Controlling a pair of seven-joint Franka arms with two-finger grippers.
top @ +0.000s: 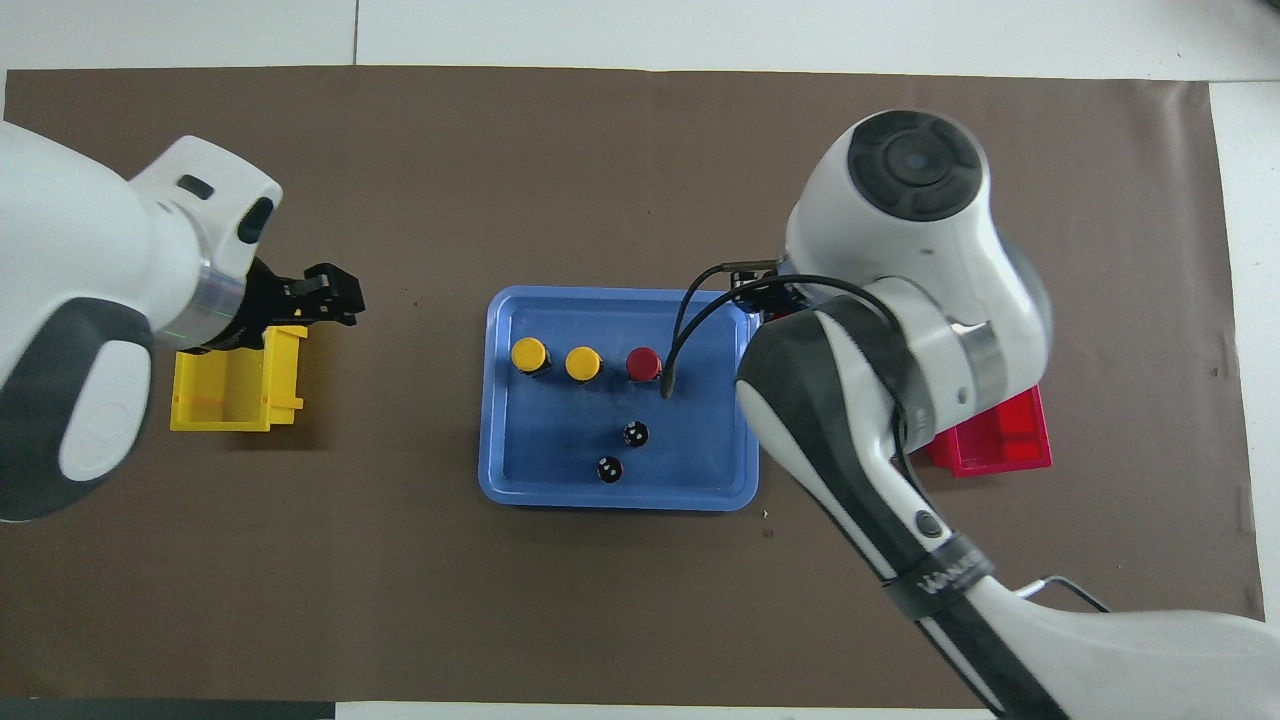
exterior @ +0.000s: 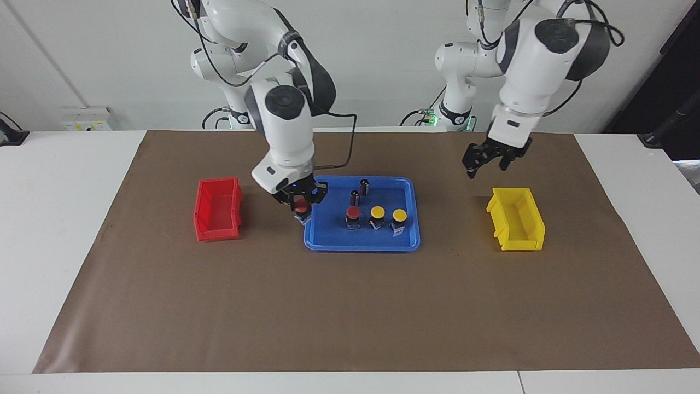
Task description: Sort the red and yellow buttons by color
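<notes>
Red button (exterior: pixel 301 206) clamped in right tool (exterior: pixel 300 210) over blue tray (exterior: pixel 358 244) edge; left tool (exterior: pixel 488 162) released, moving high up near yellow bin (exterior: pixel 517 227).

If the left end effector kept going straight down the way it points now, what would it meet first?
Probably the brown table cover. The left end effector hangs in the air, pointing down, just on the blue tray's side of the yellow bin. How close that line runs to the bin's rim is unclear.

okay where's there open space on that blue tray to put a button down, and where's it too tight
The blue tray is bare toward the left arm's end, beside the two dark cylinders. It is crowded in the row of the two yellow buttons and the red button, and at the right arm's end, where the right gripper holds another red button.
</notes>
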